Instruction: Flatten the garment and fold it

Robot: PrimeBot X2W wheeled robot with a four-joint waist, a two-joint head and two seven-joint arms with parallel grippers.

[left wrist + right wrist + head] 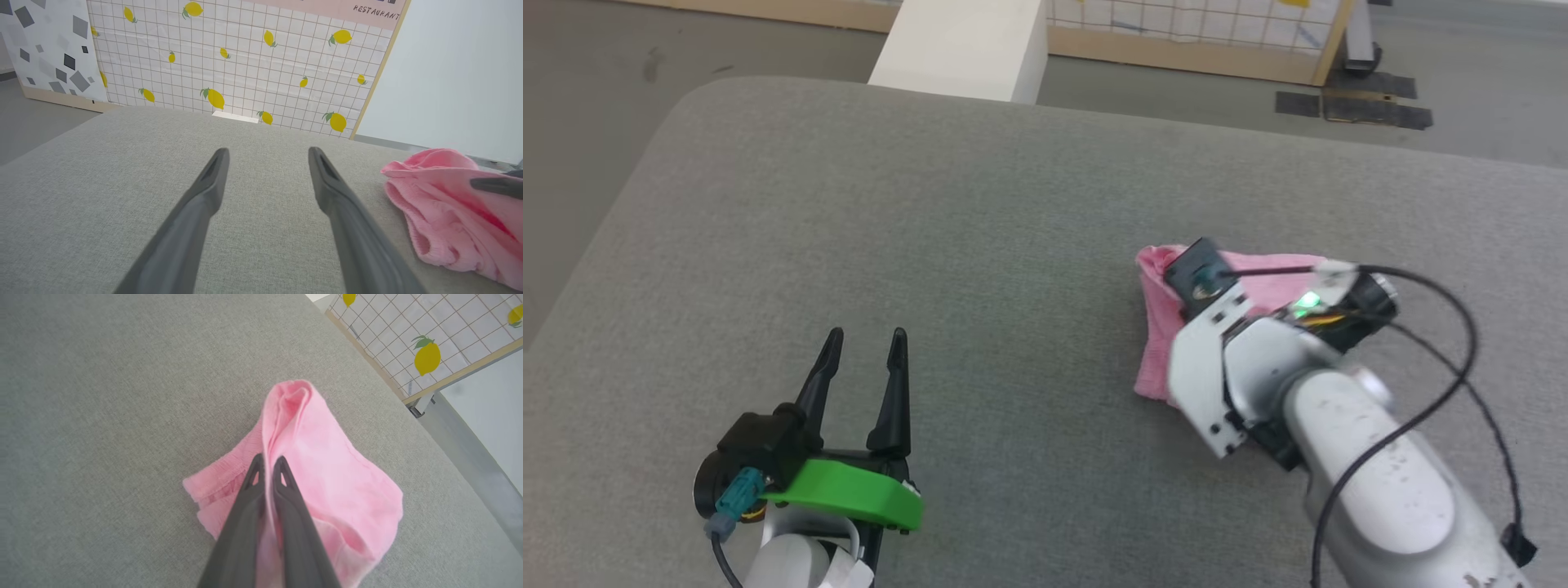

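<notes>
**Grey tabletop, garment bunched, flattening not done**

Grey fabric-covered tabletop (931, 204), rounded corners, lemon-print grid panel (245, 61) behind at 12 o'clock.

Right claw (269, 459): jaws narrow, nearly together, pinching a raised ridge of the garment (322, 469). Pink cloth runs up between the two fingers. In head view its arm enters from 5 o'clock and the wrist covers the middle of the garment, so the fingertips are hidden there. In left wrist view one dark finger of it pokes in at 3 o'clock, over the pink cloth.

Left claw (866, 335): jaws wide, empty, at 7 o'clock in head view, over bare tabletop, well apart from the garment. Garment sits at its 3 o'clock in left wrist view.

Garment: at 3–4 o'clock of the head view, lying on the tabletop as a crumpled, doubled-over heap. Gathered waistband edge shows at 8 o'clock of the heap in right wrist view. Layers overlap, no flat outline.

Progress, judged: early. Cloth is gripped but not spread, and nothing is folded. Left to do: spread it flat, probably with the left claw taking a second edge, smooth wrinkles, then fold.
</notes>
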